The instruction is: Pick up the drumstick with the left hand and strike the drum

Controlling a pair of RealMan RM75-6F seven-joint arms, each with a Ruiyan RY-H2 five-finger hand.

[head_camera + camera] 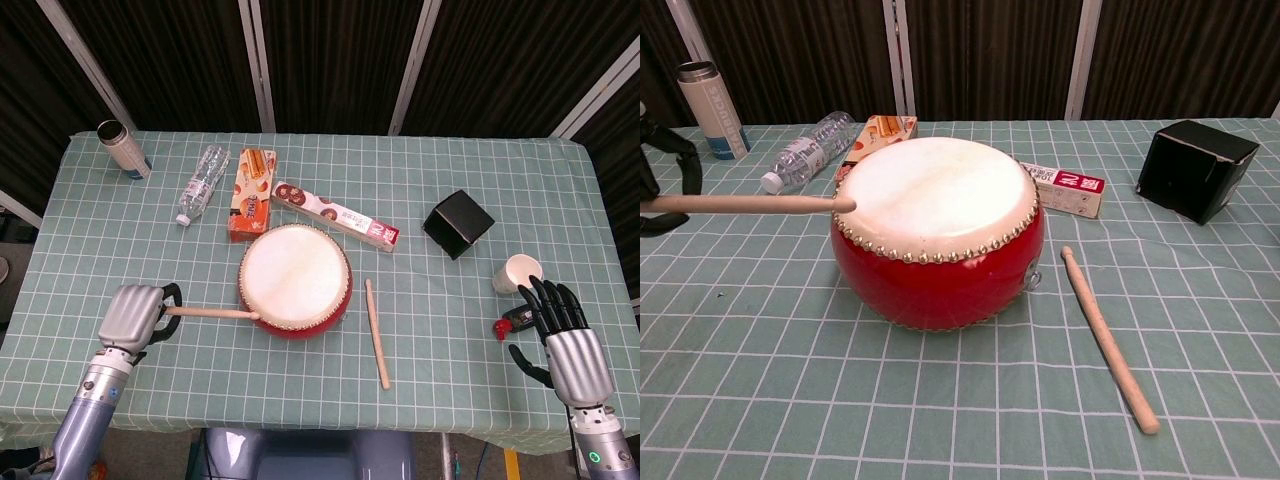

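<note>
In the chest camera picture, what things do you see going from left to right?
Thermos → water bottle → red drum → loose drumstick → black box.
</note>
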